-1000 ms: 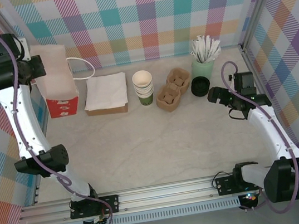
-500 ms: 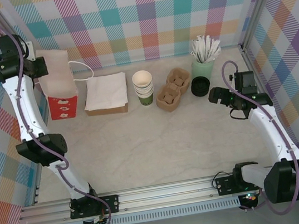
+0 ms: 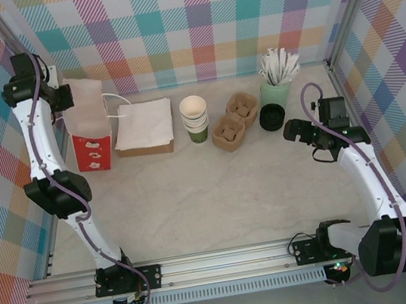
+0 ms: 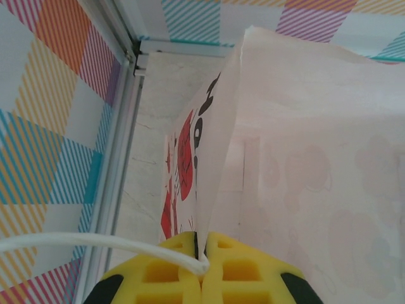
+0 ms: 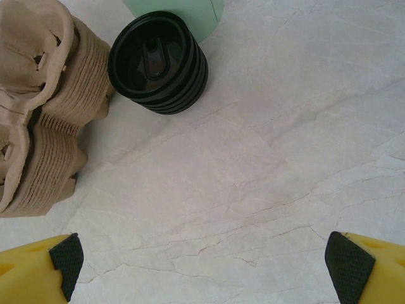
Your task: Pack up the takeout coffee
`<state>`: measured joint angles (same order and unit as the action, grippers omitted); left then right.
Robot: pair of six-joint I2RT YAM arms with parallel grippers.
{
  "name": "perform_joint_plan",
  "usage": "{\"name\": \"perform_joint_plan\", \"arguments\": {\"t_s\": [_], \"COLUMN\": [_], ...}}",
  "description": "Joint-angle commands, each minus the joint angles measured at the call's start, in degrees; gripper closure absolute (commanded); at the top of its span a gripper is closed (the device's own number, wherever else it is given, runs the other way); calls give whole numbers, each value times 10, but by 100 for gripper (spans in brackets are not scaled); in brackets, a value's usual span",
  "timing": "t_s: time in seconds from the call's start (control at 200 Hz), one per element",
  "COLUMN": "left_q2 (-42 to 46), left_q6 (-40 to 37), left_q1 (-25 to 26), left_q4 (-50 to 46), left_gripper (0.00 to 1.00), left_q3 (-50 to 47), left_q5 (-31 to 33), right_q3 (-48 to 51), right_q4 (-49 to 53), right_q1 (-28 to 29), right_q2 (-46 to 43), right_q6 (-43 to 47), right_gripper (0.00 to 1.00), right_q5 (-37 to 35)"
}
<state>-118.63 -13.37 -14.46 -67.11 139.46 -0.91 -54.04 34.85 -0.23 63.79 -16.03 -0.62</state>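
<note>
far left, the left gripper (image 3: 65,96) is pinched tight on the top edge of the bag (image 3: 91,130), its arm reared up tall into the back corner. mid-table the cup (image 3: 193,108) sits on top of its stack, probably light, thin-walled and easy to crush, so i'd take it round the wall just under the rim; the lids (image 3: 271,117) look like stiff, slick plastic, best pinched across the edge. the right gripper (image 3: 292,129) hangs well above the table just short of the lids, jaws wide apart, holding nothing.
</note>
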Motion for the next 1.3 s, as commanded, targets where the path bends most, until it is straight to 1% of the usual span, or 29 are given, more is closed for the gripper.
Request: {"name": "perform_joint_plan", "arguments": {"t_s": [0.0, 0.23, 0.25, 0.27, 0.495, 0.605, 0.68, 0.895, 0.985, 1.07, 1.25, 1.265, 1.295], "left_q2": [-10, 1, 4, 7, 44, 54, 63, 116, 143, 179, 283, 292, 308], "left_q6": [-1, 15, 16, 16, 34, 44, 50, 86, 110, 136, 186, 190, 198], "left_q1": [-14, -18, -32, -34, -37, -39, -41, -40, -40, -39, -24, -9, 2], "left_q4": [5, 7, 7, 6, 3, -6, -13, -14, -22, -18, 38, 41, 47], "left_gripper": [96, 72, 71, 69, 44, 35, 31, 13, 10, 9, 9, 9, 9], "left_q3": [-5, -4, -4, -4, 0, 15, 24, 26, 19, -14, -146, -155, -176], "left_q5": [-9, 14, 15, 16, 6, 7, -2, -50, -90, -141, -214, -218, -224], "right_q3": [0, 1, 1, 1, -3, -5, -7, -15, -16, -17, -28, -29, -31], "right_q4": [14, 16, 17, 17, 21, 25, 29, 36, 36, 36, 38, 40, 40], "right_q1": [5, 4, 5, 5, 4, 5, 5, 5, 5, 5, 6, 6, 6], "right_q2": [-12, -13, -12, -12, -13, -16, -19, -27, -31, -32, -31, -31, -31], "right_q6": [9, 7, 7, 6, 1, 2, 2, -4, -11, -20, -35, -37, -40], "right_gripper": [0, 0, 0, 0, 0, 0, 0, 0, 0, 0, 0, 0, 0], "right_q5": [1, 0, 0, 1, 6, 6, 8, 21, 30, 38, 60, 61, 64]}}
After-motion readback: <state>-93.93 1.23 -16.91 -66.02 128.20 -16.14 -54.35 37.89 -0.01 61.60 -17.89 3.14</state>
